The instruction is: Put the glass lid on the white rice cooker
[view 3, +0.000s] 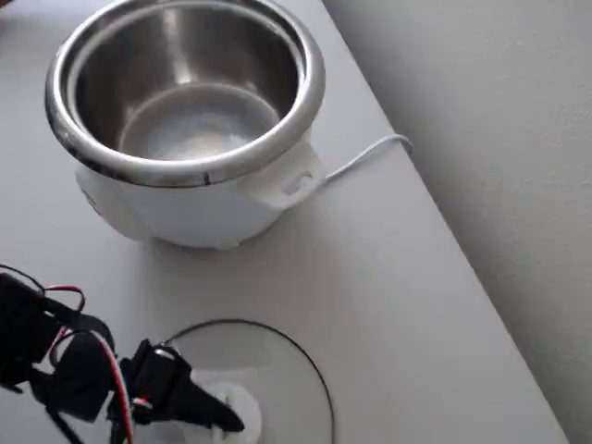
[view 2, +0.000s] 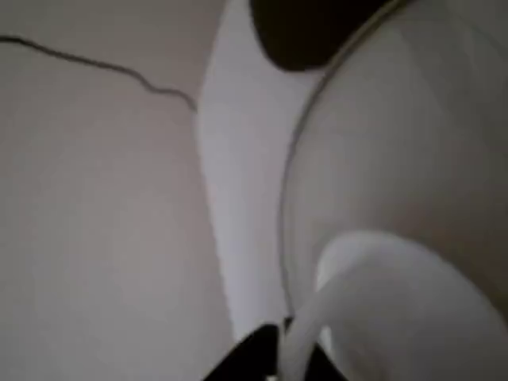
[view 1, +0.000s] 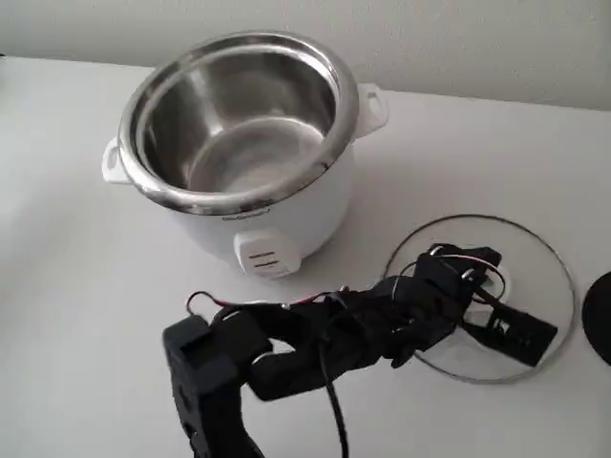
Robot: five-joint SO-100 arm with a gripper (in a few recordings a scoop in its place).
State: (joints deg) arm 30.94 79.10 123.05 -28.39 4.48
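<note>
The white rice cooker (view 1: 286, 224) stands uncovered at the back left, its steel pot empty; the overhead view shows the cooker (view 3: 185, 208) at the top. To its right the glass lid (view 1: 539, 262) lies flat on the table. My black gripper (view 1: 492, 305) hovers low over the lid's centre, reaching in from the left. In the wrist view the lid (view 2: 413, 143) curves across the right, and its white knob (view 2: 397, 294) sits right by my gripper (view 2: 294, 367), dark fingertips on either side of the knob's edge. From overhead, my gripper (view 3: 227, 421) touches the lid (view 3: 277, 370) at the knob. It is shut.
A dark round object (view 1: 601, 320) sits at the right edge beside the lid, also seen as a dark object (view 2: 309, 32) in the wrist view. The cooker's white cord (view 3: 361, 157) runs to the table's edge by the wall. Bare white tabletop (view 1: 86, 286) lies left of the arm.
</note>
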